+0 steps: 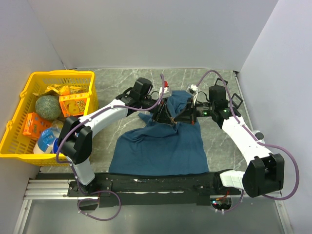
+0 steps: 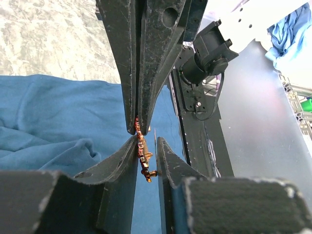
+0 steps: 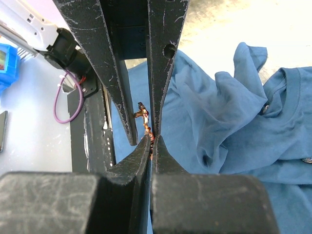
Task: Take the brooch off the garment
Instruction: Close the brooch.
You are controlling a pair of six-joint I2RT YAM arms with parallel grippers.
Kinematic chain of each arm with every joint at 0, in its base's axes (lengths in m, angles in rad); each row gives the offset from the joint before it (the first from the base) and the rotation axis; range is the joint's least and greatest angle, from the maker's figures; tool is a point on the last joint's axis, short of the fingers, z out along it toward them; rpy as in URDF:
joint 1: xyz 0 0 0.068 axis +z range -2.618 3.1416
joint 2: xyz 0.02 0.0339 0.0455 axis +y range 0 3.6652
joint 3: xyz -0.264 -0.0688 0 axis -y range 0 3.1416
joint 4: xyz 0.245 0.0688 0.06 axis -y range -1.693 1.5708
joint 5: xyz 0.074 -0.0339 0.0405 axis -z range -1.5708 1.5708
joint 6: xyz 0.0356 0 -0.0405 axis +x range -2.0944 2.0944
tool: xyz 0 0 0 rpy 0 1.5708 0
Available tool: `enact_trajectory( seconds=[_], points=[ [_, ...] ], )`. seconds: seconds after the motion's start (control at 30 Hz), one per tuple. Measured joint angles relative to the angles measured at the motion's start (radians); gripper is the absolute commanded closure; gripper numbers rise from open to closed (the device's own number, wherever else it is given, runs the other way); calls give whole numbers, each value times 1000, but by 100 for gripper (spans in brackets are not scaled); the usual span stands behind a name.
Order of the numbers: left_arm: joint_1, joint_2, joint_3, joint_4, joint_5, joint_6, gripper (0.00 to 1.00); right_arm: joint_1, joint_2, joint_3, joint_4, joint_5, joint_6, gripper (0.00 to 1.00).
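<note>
The brooch [image 2: 143,156] — small, coppery — is held high over the garment [image 1: 161,146] at mid-table, pinched in the closed tips of the right gripper [image 3: 152,141]. The left gripper [image 2: 146,139] straddles it, jaws partly apart — perhaps touching one side.

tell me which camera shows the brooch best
Left wrist: the coppery brooch sits edge-on, most of its length visible against the teal T-shirt. Right wrist shows only a short bit above the shut right pincer. Top external: not discernible.
</note>
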Motion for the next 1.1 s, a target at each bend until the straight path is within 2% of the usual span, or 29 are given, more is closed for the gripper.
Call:
enact_trajectory(
  seconds=[0.47,1.1],
  points=[
    [0,0,-13,42,-21,-43,75,-2,0,0,4,20,-4,100],
    [6,0,-30,95,-65,-132,84,-4,0,0,11,45,-5,100]
  ],
)
